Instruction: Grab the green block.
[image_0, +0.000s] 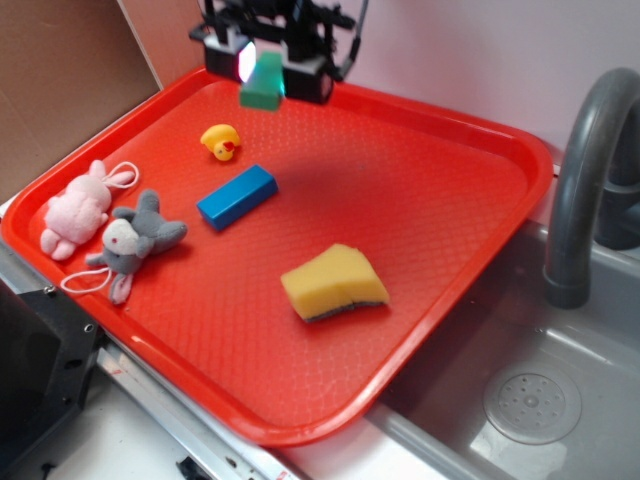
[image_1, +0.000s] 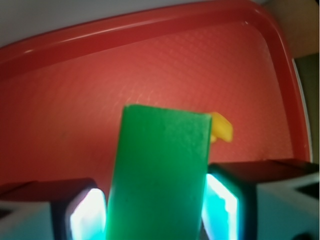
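The gripper (image_0: 266, 68) is clamped on the green block (image_0: 264, 83), fingers pressing its two long flat sides, and the block hangs clear above the far end of the red tray (image_0: 430, 200), lower end poking out below the pads. From the wrist view the block (image_1: 160, 175) fills the gap between the lit pads (image_1: 220, 205), sitting straight, not skewed. It looks like a stiff, light brick with smooth plain faces, so it could slip if the squeeze is weak; gripping the long sides near the middle seems the safest hold. Below sit the yellow duck (image_0: 221, 141) and, further in, the blue block (image_0: 237, 196). The tray's raised rim and the wall lie close behind, while the open middle offers plenty of room.
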